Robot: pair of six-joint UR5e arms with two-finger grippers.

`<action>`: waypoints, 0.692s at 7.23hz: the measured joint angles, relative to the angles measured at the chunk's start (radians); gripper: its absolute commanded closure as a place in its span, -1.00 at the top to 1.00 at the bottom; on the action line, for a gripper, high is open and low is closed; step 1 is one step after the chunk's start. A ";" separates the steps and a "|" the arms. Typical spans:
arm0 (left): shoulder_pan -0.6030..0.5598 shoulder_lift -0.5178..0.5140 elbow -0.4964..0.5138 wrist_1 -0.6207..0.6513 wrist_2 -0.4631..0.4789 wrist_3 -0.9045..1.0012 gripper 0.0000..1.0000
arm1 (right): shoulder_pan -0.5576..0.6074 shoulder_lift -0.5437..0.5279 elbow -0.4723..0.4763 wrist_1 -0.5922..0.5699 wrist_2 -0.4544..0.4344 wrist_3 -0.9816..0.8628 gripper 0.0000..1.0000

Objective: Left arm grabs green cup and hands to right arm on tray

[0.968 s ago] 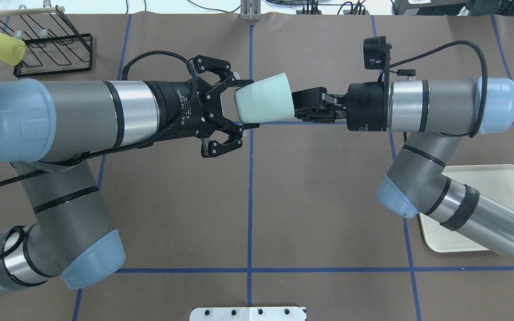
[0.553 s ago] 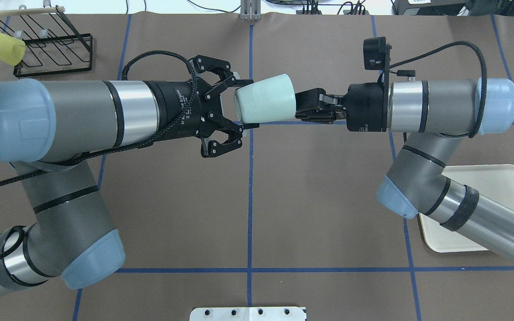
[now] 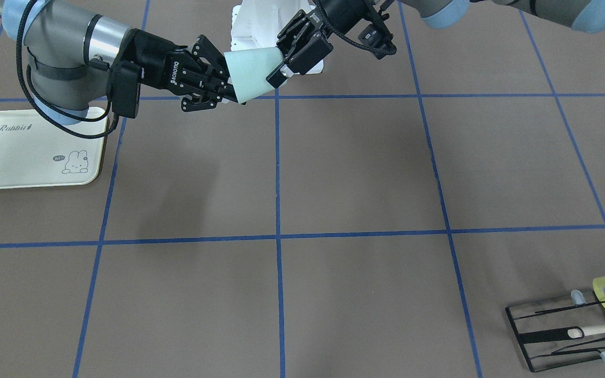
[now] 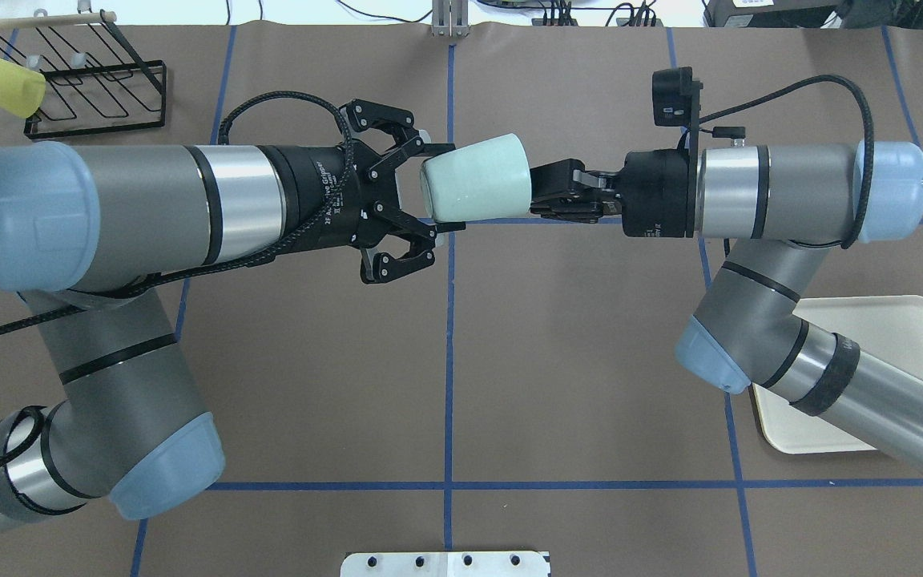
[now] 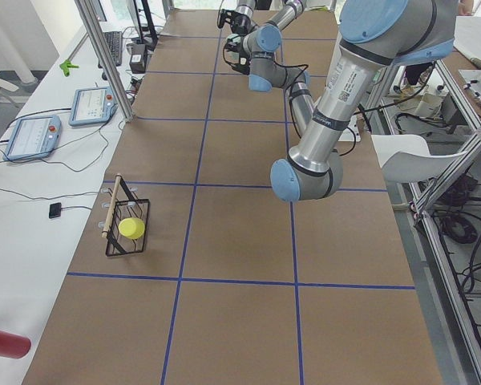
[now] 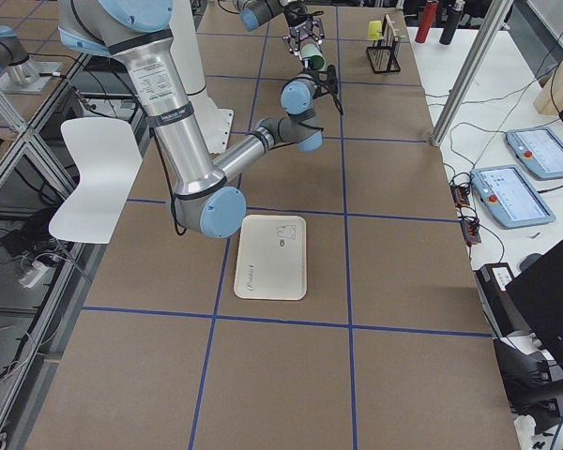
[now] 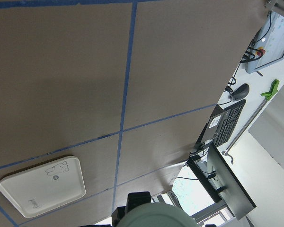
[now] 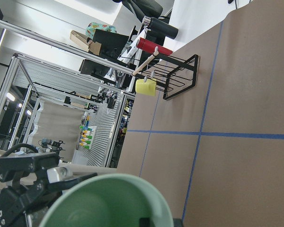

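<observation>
The pale green cup (image 4: 473, 178) lies on its side in the air above the table's far middle, between both grippers. My left gripper (image 4: 441, 190) has its fingers spread around the cup's narrow bottom end and presses on it. My right gripper (image 4: 535, 192) is shut on the cup's wide rim, with one finger inside, as the right wrist view (image 8: 109, 203) shows. The front view shows the cup (image 3: 250, 71) held between the left gripper (image 3: 289, 60) and the right gripper (image 3: 226, 84). The cream tray (image 4: 894, 336) lies flat under my right arm and holds nothing (image 3: 24, 157).
A black wire rack (image 4: 101, 88) with a yellow-green cup (image 4: 1, 82) on it stands at the far left corner. A white base plate (image 4: 445, 563) sits at the near edge. Blue tape lines cross the brown table.
My right gripper's fingers have narrowed onto the cup's rim, and the cup has tilted slightly. My left gripper has stayed where it was.
</observation>
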 measured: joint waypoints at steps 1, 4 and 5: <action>0.000 0.000 0.000 0.000 0.000 0.001 0.55 | 0.000 0.000 0.000 0.000 0.000 0.001 -1.00; 0.000 0.002 -0.001 0.002 0.000 0.011 0.99 | 0.000 -0.002 0.001 0.000 0.000 0.003 -1.00; 0.000 0.003 -0.001 0.002 0.000 0.012 0.99 | 0.000 -0.002 0.000 0.000 0.000 0.003 -1.00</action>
